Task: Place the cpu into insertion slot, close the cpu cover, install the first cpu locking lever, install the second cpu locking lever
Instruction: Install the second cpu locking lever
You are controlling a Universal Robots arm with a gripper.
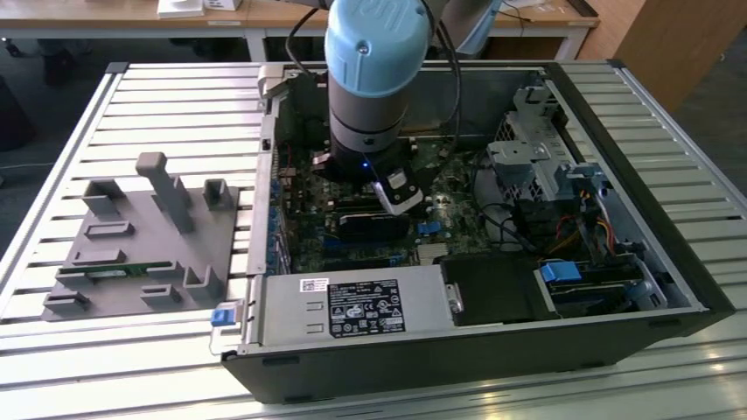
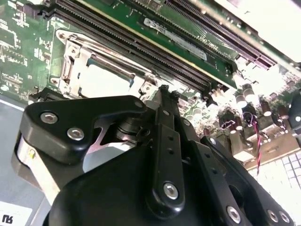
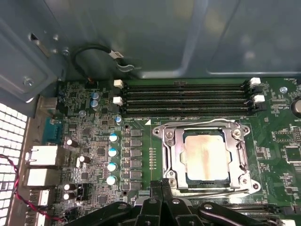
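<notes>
The cpu (image 3: 207, 159) sits seated in its socket, the cpu cover (image 3: 172, 151) closed flat around it, just ahead of the jaws. The gripper (image 3: 162, 184) hangs over the motherboard (image 3: 101, 155) at the socket's edge, jaws pressed together, holding nothing.

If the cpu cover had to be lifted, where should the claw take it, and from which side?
The cpu cover lies flat, closed around the cpu, so only its thin outer rim is free. Probably best to pinch the rim on the side nearest the claw, coming down from above with the fingers across the plate's thickness.
</notes>
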